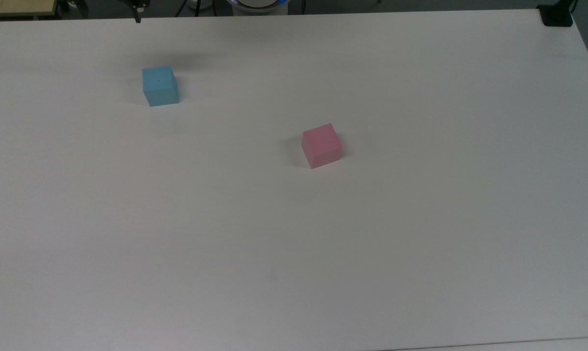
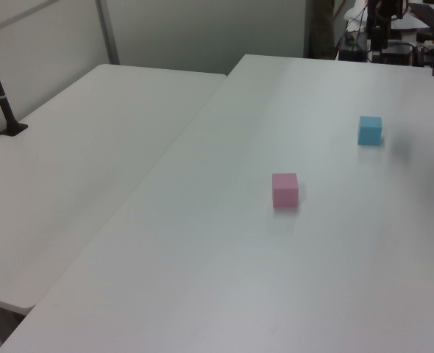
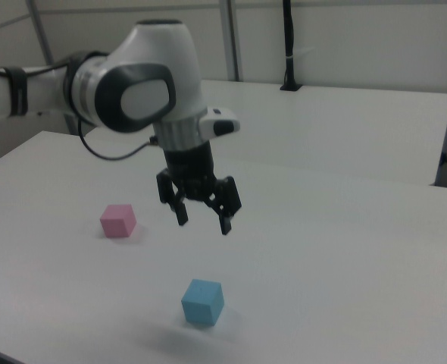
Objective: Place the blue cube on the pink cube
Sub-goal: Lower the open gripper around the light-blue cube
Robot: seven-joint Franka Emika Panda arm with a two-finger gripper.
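Approach stage. The gripper (image 3: pixel 202 213) hangs above the tabletop (image 1: pixel 372 243) with its jaws spread wide and empty, poised over and slightly beyond the blue cube (image 3: pixel 203 302), presumably to descend around it. In the top view the blue cube (image 1: pixel 160 86) sits at about ten o'clock from the pink cube (image 1: pixel 321 145), well apart; both rest flat, unstacked.

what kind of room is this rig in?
Probably a robotics lab or office workspace: plain white tables pushed side by side, partition walls behind, cabled equipment at the far end, a gripper above two cubes.
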